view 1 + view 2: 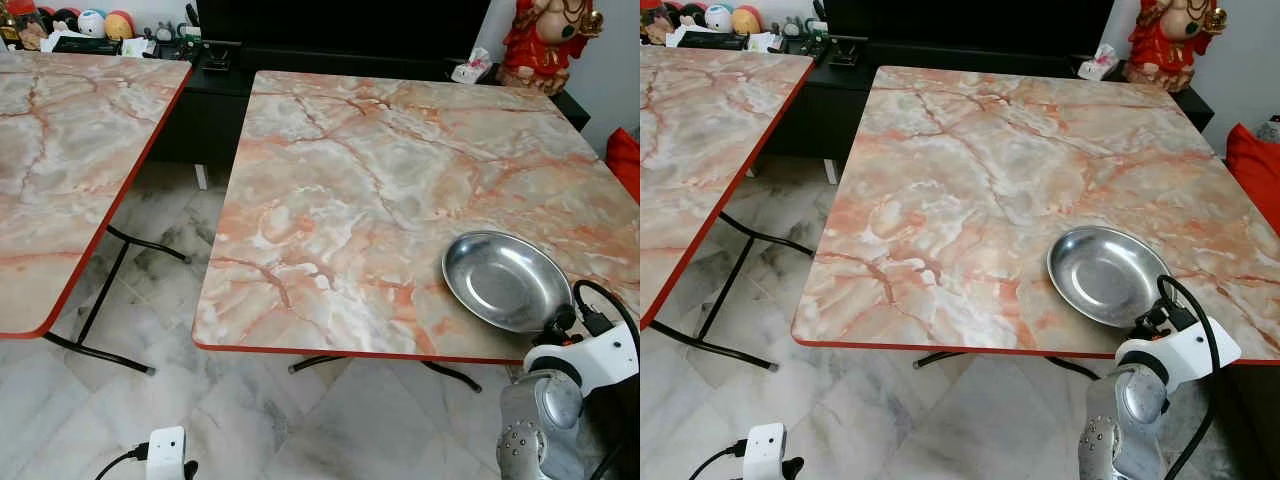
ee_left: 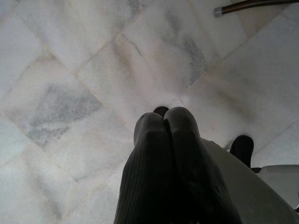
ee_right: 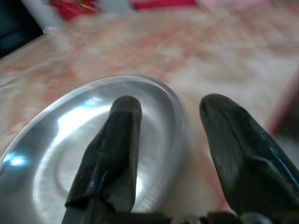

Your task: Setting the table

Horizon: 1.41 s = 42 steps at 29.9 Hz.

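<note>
A shallow steel plate (image 1: 505, 280) lies on the marble-patterned table (image 1: 350, 180), close to its near right edge. My right gripper (image 3: 170, 105) is open at the plate's near rim (image 3: 70, 140). One finger (image 3: 117, 149) reaches over the dish and the other stays outside the rim, over the tabletop. From the head, the right wrist (image 1: 1175, 355) is just below the table's red edge, beside the plate (image 1: 1102, 272). My left gripper (image 2: 164, 116) hangs low over the marble floor, its fingers pressed together with nothing between them.
A second marble-patterned table (image 1: 60, 150) stands to the left, with a strip of tiled floor (image 1: 160, 300) between the two. Behind them are a black cabinet (image 1: 230, 90) with small items, a red figurine (image 1: 545, 40) and a red cushion (image 1: 625, 160). Black table legs (image 1: 110, 300) cross the floor.
</note>
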Motion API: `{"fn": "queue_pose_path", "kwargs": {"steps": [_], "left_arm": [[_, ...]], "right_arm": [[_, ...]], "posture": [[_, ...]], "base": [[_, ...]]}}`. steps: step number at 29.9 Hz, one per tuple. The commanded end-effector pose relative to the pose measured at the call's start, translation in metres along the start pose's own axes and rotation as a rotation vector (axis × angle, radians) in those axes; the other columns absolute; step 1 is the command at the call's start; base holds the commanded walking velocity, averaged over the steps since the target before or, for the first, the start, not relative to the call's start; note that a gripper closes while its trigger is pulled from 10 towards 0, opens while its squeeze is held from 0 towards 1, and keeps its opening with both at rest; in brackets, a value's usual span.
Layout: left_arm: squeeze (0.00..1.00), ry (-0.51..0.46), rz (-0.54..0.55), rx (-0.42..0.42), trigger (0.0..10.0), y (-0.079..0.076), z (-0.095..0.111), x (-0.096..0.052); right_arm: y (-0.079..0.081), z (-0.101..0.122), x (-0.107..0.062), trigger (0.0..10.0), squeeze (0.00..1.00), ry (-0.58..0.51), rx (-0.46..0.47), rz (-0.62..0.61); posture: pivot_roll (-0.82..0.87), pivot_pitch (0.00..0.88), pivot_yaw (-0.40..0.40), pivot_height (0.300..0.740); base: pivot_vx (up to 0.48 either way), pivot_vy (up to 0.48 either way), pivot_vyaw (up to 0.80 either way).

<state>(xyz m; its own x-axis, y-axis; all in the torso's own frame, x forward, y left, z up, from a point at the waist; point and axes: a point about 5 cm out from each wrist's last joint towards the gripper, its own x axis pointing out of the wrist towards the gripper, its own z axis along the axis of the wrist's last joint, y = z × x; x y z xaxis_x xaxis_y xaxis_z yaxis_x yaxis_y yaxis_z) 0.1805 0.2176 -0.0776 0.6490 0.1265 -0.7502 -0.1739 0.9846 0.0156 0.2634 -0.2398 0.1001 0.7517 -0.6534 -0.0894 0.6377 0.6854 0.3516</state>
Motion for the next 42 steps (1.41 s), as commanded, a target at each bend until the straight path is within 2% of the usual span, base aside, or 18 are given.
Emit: {"fn": "queue_pose_path", "kwargs": {"steps": [1, 2, 4, 6, 7, 8, 9, 12, 19, 22, 25, 29, 33, 36, 42], "left_arm": [[0.0, 0.017, -0.001, 0.007, 10.0, 0.0, -0.007, -0.002], [0.0, 0.014, 0.003, 0.003, 10.0, 0.0, -0.006, -0.002], [0.0, 0.01, 0.008, 0.001, 10.0, 0.001, -0.006, -0.002], [0.0, 0.007, 0.009, 0.0, 10.0, 0.002, -0.006, -0.002], [0.0, 0.005, 0.013, -0.003, 10.0, 0.003, -0.006, -0.002], [0.0, 0.004, 0.015, -0.004, 10.0, 0.003, -0.005, -0.002], [0.0, 0.003, 0.016, -0.005, 10.0, 0.004, -0.006, -0.002], [0.0, 0.003, 0.018, -0.006, 10.0, 0.004, -0.006, -0.002], [0.0, 0.015, 0.019, 0.004, 10.0, 0.007, -0.011, -0.004], [0.0, 0.005, 0.011, 0.038, 10.0, 0.01, -0.009, -0.004], [0.0, 0.001, 0.014, 0.027, 10.0, 0.014, -0.007, -0.004], [0.0, 0.002, 0.006, 0.038, 10.0, 0.016, -0.005, -0.004], [0.0, -0.012, 0.01, 0.035, 10.0, 0.015, -0.001, -0.003], [0.0, -0.018, 0.01, 0.033, 10.0, 0.015, 0.001, -0.002], [0.0, -0.027, 0.009, 0.033, 10.0, 0.015, 0.003, -0.002]], "right_arm": [[0.007, 0.011, 0.0, 10.0, 0.0, -0.073, -0.052, 0.058], [0.015, 0.015, 0.001, 10.0, 0.0, -0.118, -0.107, 0.121], [0.021, 0.017, 0.003, 10.0, 0.0, -0.141, -0.152, 0.174], [0.028, 0.015, 0.005, 10.0, 0.0, -0.14, -0.159, 0.243], [0.037, 0.01, 0.004, 10.0, 0.0, -0.122, -0.184, 0.347], [0.04, 0.008, 0.003, 10.0, 0.0, -0.115, -0.201, 0.384], [0.045, 0.005, -0.002, 10.0, 0.0, -0.14, -0.31, 0.479], [0.048, 0.004, -0.006, 10.0, 0.0, -0.164, -0.353, 0.548], [0.048, 0.008, 0.001, 10.0, 0.0, -0.166, -0.347, 0.556], [0.049, 0.003, 0.0, 10.0, 0.0, -0.156, -0.342, 0.566], [0.049, -0.001, -0.002, 10.0, 0.0, -0.14, -0.332, 0.557], [0.044, -0.008, -0.002, 10.0, 0.0, -0.123, -0.334, 0.535], [0.029, -0.015, 0.002, 10.0, 0.0, -0.096, -0.344, 0.478], [0.024, -0.017, 0.001, 10.0, 0.0, -0.093, -0.356, 0.46], [0.026, -0.019, 0.0, 10.0, 0.0, -0.099, -0.343, 0.46]], "posture": [[0.05, 0.106, -0.097, 0.74], [0.05, 0.105, -0.096, 0.74], [0.05, 0.106, -0.093, 0.74], [0.05, 0.105, -0.093, 0.74], [0.05, 0.104, -0.091, 0.74], [0.05, 0.104, -0.091, 0.74], [0.06, 0.104, -0.097, 0.74], [0.06, 0.104, -0.097, 0.74], [0.06, 0.105, -0.102, 0.74], [0.07, 0.105, -0.097, 0.74], [0.07, 0.105, -0.092, 0.74], [0.07, 0.107, -0.081, 0.74], [0.08, 0.109, -0.073, 0.74], [0.09, 0.106, -0.067, 0.74], [0.1, 0.101, -0.051, 0.74]], "base": [[0.0, 0.0, 0.0], [0.0, 0.0, 0.0], [0.0, 0.0, 0.0], [0.0, 0.0, 0.0], [0.0, 0.0, 0.0], [0.0, 0.0, 0.0], [0.0, 0.0, 0.0], [0.0, 0.0, 0.0], [0.0, 0.0, 0.0], [0.0, 0.0, 0.0], [0.0, 0.0, 0.0], [0.0, 0.0, 0.0], [0.0, 0.0, 0.0], [0.0, 0.0, 0.0], [0.0, 0.0, 0.0]]}}
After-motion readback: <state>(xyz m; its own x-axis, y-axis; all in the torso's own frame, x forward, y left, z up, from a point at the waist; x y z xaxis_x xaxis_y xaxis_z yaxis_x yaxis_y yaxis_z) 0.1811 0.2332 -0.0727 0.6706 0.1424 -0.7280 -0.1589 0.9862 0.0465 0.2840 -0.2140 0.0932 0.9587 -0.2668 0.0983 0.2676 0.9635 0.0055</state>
